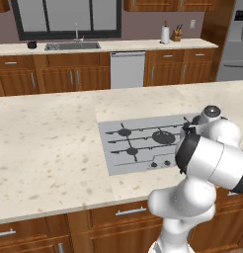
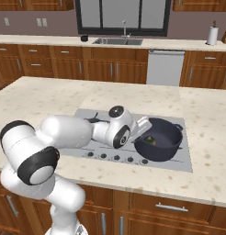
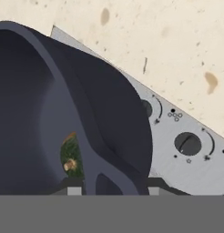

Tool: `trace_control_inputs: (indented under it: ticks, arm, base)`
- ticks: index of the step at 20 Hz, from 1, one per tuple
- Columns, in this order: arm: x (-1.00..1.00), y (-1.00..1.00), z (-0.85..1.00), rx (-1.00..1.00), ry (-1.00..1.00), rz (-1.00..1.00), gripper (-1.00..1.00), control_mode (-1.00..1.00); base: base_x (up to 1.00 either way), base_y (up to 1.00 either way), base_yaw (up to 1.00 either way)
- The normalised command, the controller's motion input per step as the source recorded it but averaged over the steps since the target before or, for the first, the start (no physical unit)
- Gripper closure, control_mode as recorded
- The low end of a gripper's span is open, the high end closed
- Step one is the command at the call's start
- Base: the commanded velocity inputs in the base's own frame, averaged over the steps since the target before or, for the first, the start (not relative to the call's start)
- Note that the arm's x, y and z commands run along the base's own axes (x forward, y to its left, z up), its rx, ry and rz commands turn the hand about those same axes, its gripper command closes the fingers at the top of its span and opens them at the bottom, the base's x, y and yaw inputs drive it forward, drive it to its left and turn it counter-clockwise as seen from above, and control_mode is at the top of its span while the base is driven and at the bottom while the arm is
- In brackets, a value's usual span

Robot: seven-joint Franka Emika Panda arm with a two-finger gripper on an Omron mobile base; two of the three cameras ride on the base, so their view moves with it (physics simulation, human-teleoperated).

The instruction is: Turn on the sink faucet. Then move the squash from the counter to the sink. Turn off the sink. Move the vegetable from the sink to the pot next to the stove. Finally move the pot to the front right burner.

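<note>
A dark pot (image 2: 160,143) stands on the right side of the stove (image 2: 87,120), near its front. The small green squash (image 2: 150,140) lies inside it. My gripper (image 2: 142,132) reaches in from the left and is open around the pot's near rim. In the hand view the pot (image 3: 100,104) looms close, its rim runs between my fingertips (image 3: 73,189), and the squash (image 3: 72,157) shows at the pot's bottom. The sink (image 2: 117,41) and faucet (image 2: 124,26) are far off on the back counter (image 2: 188,44).
Stove knobs (image 2: 116,157) line the cooktop's front edge. Beige island counter (image 1: 44,148) spreads wide to the left of the stove (image 1: 143,141). A paper towel roll (image 2: 212,35) and a small black object (image 2: 84,38) stand on the back counter.
</note>
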Motion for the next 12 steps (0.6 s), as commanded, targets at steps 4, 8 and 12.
trace_control_inputs:
  ticks: [4,8,12]
  arm:
    - [0.27,-0.09,-0.08,0.00,-0.01,0.00,1.00,-1.00]
    - [0.24,-0.16,-0.05,0.00,0.00,0.00,1.00,-1.00]
    - [0.14,-0.29,-0.03,0.00,0.00,0.00,1.00,-1.00]
  base:
    - [0.00,0.00,0.00]
    - [0.00,0.00,0.00]
    - [0.00,0.00,0.00]
